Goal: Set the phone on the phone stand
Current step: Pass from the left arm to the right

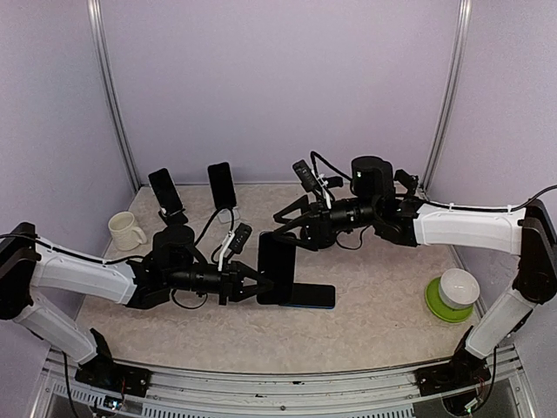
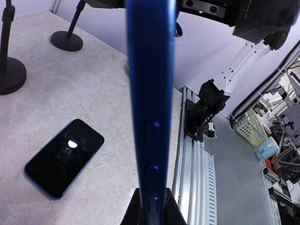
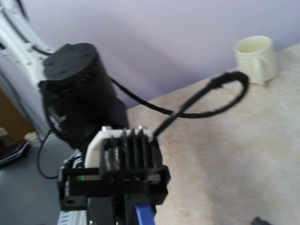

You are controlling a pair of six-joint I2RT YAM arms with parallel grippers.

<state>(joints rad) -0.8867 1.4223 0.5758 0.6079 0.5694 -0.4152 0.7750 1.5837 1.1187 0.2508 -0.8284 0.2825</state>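
My left gripper (image 1: 252, 283) is shut on the lower end of a blue-edged phone (image 1: 277, 268) and holds it upright on its edge above the table. In the left wrist view the phone (image 2: 151, 93) runs straight up between the two black fingers (image 2: 133, 211). A second phone (image 1: 315, 296) lies flat, screen up, just right of it. Two phone stands (image 1: 165, 212) (image 1: 230, 211) sit at the back left, each with a dark phone on it. My right gripper (image 1: 280, 224) hangs open just above and behind the held phone, holding nothing.
A cream mug (image 1: 126, 231) stands at the left, near the stands. A white bowl on a green plate (image 1: 452, 294) sits at the right. The left arm's wrist camera and cable (image 3: 126, 154) fill the right wrist view. The table's metal front rail (image 2: 197, 178) is close.
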